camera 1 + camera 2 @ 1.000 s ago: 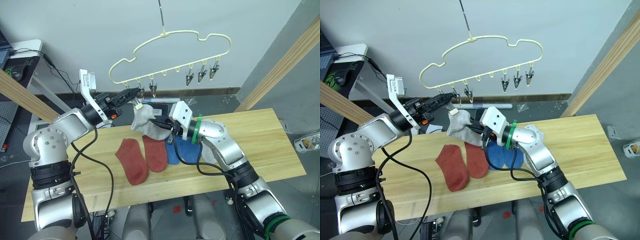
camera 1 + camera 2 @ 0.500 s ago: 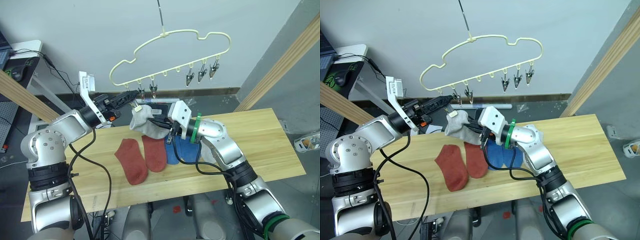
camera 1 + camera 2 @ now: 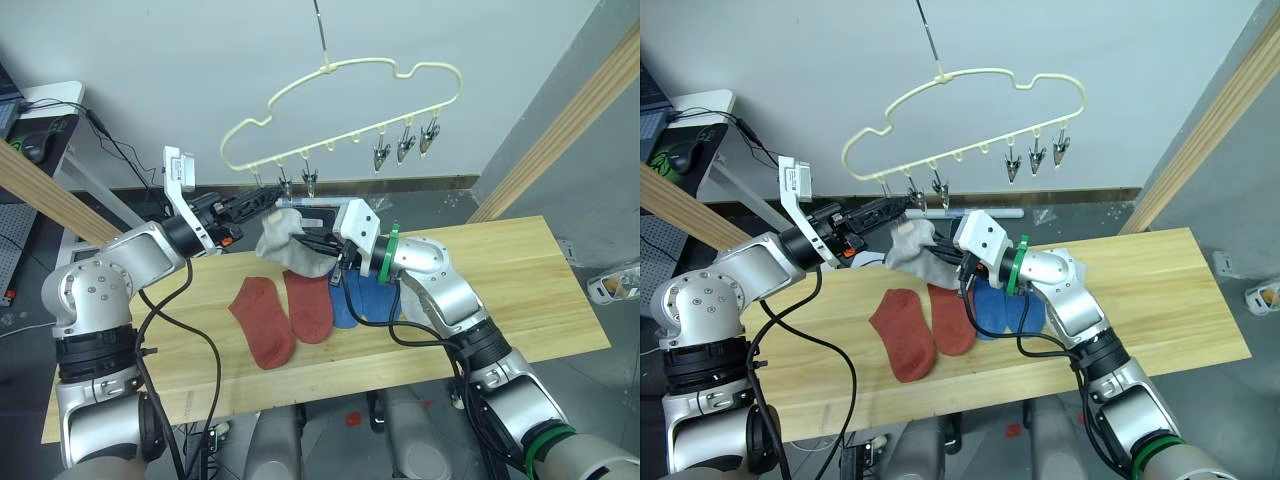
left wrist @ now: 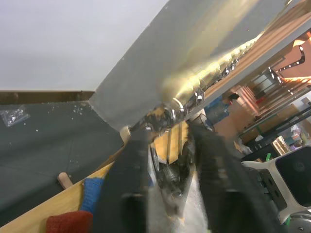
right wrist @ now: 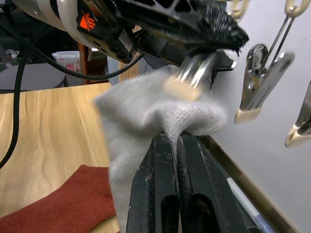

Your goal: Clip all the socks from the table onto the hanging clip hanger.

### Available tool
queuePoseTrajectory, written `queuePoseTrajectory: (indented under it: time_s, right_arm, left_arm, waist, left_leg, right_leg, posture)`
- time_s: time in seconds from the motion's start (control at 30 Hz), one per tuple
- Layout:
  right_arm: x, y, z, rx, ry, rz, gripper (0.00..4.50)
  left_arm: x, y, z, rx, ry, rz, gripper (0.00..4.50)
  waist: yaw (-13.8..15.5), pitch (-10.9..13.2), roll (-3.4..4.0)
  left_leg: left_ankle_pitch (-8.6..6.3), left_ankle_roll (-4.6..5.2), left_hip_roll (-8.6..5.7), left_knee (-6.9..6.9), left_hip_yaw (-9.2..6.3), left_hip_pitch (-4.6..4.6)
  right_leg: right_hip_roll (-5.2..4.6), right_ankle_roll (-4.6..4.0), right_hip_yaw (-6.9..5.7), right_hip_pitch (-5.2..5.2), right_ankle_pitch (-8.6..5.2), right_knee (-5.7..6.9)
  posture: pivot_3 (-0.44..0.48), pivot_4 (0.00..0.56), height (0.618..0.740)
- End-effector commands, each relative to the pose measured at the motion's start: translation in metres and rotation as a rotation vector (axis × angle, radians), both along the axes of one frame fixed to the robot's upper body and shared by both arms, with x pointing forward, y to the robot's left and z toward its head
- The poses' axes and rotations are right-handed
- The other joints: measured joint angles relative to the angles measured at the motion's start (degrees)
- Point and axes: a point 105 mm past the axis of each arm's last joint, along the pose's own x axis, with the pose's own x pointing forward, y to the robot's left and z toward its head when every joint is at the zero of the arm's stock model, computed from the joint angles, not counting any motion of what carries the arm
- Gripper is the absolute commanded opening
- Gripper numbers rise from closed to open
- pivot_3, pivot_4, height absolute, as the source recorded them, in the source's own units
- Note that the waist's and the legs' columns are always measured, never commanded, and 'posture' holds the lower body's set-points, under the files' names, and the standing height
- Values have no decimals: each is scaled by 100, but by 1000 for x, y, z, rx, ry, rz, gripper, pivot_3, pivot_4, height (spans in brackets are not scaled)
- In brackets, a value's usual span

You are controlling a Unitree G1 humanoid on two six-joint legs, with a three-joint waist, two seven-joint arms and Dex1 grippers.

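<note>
Left eye view: pale wood table (image 3: 520,290), white wall behind; right hand (image 5: 176,145) pinching grey sock (image 5: 146,116); left hand's state unclear.

Both head eyes look down over the table (image 3: 560,290); wrist cameras sit close, perhaps sharing the hanger clips (image 5: 257,73).

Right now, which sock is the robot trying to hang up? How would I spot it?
Find the pale yellow hanger dangling above the wooden table. Just below its leftmost clips, the right gripper pinches a light grey sock in the air, with the left gripper at its top edge. The red socks and blue socks lie flat on the table.
</note>
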Motion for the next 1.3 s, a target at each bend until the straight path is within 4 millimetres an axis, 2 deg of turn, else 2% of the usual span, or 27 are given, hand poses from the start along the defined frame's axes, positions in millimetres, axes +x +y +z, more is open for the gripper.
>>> queuePoseTrajectory:
  time_s: [0.03, 0.17, 0.23, 0.33, 0.47, 0.63, 0.8, 1.0, 1.17, 1.3]
  right_arm:
    - [-4, 4, 15, 31, -60, 27, 0]
    - [-1, 5, 14, 17, -54, 17, 0]
    - [1, 4, 12, 7, -45, 9, 0]
    - [4, 3, 10, -2, -29, -9, 581]
    - [3, 0, 7, -18, -17, -7, 1928]
    - [-6, -14, 7, -47, -22, -17, 3707]
    - [-20, -31, 11, -65, -20, -37, 3707]
    - [-36, -66, 21, -91, -6, -99, 3707]
    - [-51, -95, 33, -105, 16, -148, 3707]
    - [-54, -116, 38, -109, 46, -217, 3707]
  left_arm:
    - [-8, 1, 8, 8, -31, -21, 2815]
    - [-11, 1, 8, 17, -39, -35, 3908]
    - [-12, 2, 9, 23, -43, -31, 3908]
    - [-12, 4, 9, 36, -50, -21, 3936]
    - [-15, 8, 8, 58, -58, -10, 3936]
    - [-19, 15, 10, 111, -85, 14, 3936]
    - [-27, 22, 8, 222, -136, 44, 3936]
    - [-31, 37, 2, 449, -293, 147, 3936]
    - [-36, 40, 0, 487, -367, 197, 3936]
    - [-41, 34, -9, 488, -369, 206, 3936]
  waist:
    - [0, 0, 0]
    - [-1, -1, -1]
    - [1, -2, -3]
    - [3, -5, -9]
    - [1, -6, -9]
    - [11, -6, -9]
    - [21, -6, -10]
    - [57, -7, -10]
    - [142, -11, -15]
    - [166, -26, -33]
  left_leg:
    - [0, 0, 0, 0, 0, 0]
    - [0, -1, 0, 0, 0, 0]
    - [1, -1, 0, 0, -1, 0]
    - [1, -2, 0, 0, -1, 0]
    - [1, -3, 0, 0, -1, 0]
    - [1, -3, 0, -1, -3, 0]
    - [1, -3, -1, -2, -9, 0]
    - [3, -6, 0, -3, -9, 1]
    - [3, -7, 0, -3, -5, 1]
    - [3, -7, -2, -3, 4, 0]
  right_leg:
    - [0, 0, 0, 0, 0, 0]
    - [0, 0, 0, -1, 0, 2]
    - [0, 0, 0, -1, 0, 3]
    - [0, 0, 0, -1, 0, 2]
    - [-1, 0, 0, -1, 0, 3]
    - [-1, 0, 0, -2, 0, 3]
    - [-4, 0, 4, -3, 0, 3]
    - [-4, -2, 3, -4, 0, 2]
    - [-6, -2, 4, -5, 0, -3]
    - [-8, -1, 4, -1, -1, -11]
  posture:
    - [-155, 321, 740]
    - [-149, 317, 740]
    - [-149, 317, 740]
    - [-141, 314, 740]
    - [-138, 315, 740]
    - [-134, 317, 740]
    - [-124, 317, 740]
    - [-110, 308, 740]
    - [-107, 286, 740]
    - [-109, 269, 740]
